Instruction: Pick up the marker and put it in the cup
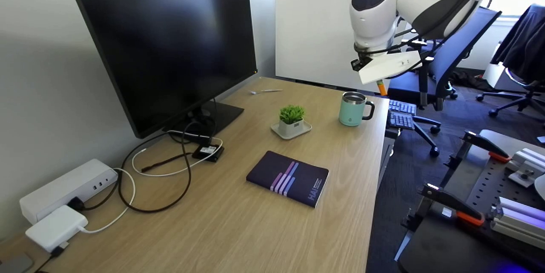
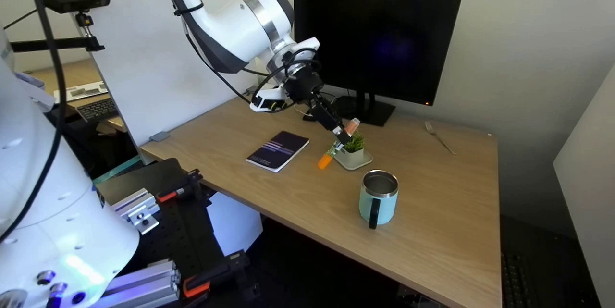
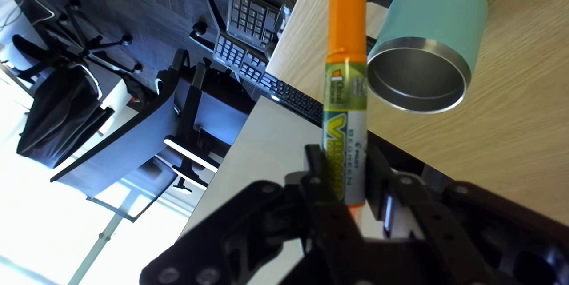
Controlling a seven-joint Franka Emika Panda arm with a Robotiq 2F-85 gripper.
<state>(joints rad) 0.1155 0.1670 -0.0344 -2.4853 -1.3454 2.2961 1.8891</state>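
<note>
Hand pinching marker, teal mug near edge of desk, open room around the mug

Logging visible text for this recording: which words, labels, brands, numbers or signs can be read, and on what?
"V BOARD": marker.
"BEGREEN": marker.
"PILOT": marker, small.
"HAI": notebook.
Shield-like emblem, no readable letters: mug.
Too small or blurred: the marker's upper band, the notebook's remaining print, the label on the black box, keys of the keyboards.

Desk: dark notebook | potted plant on tray | fork | black monitor standing
</note>
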